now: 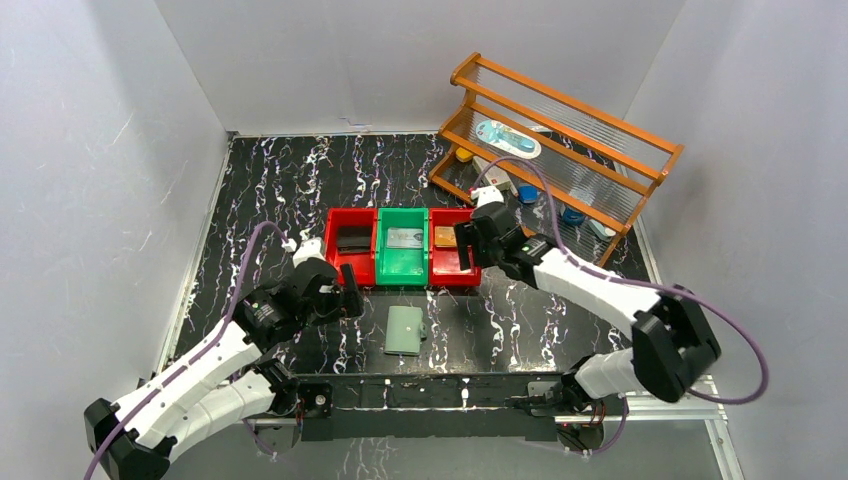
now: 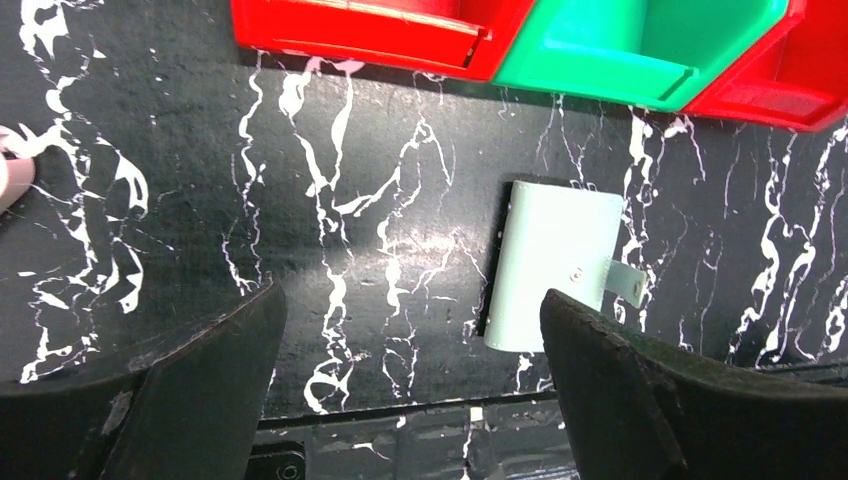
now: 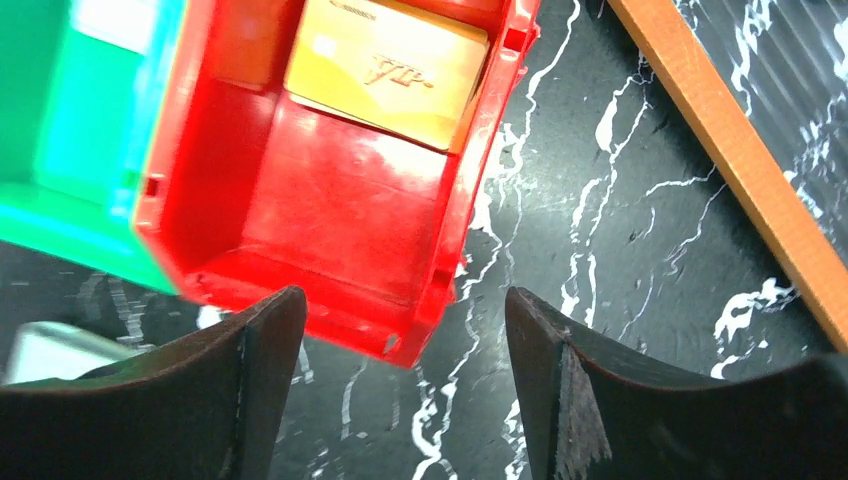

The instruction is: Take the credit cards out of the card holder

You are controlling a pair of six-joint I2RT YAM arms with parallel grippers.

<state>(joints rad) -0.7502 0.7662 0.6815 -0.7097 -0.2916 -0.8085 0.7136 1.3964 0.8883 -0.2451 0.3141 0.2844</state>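
The sage-green card holder (image 1: 404,330) lies closed on the black marbled table, in front of the bins; it also shows in the left wrist view (image 2: 555,265). A dark card (image 1: 352,238) lies in the left red bin, a silvery grey card (image 1: 403,238) in the green bin, and a tan-gold card (image 1: 445,237) in the right red bin, also seen in the right wrist view (image 3: 385,70). My left gripper (image 1: 348,298) (image 2: 410,310) is open and empty, left of the holder. My right gripper (image 1: 468,247) (image 3: 405,310) is open and empty over the right red bin's near right corner.
Three bins stand in a row: left red (image 1: 345,272), green (image 1: 400,275), right red (image 1: 452,277). A small pinkish-white clip (image 1: 300,246) lies left of the bins. A wooden rack (image 1: 560,140) with small items stands at the back right, its rail (image 3: 720,150) near my right gripper.
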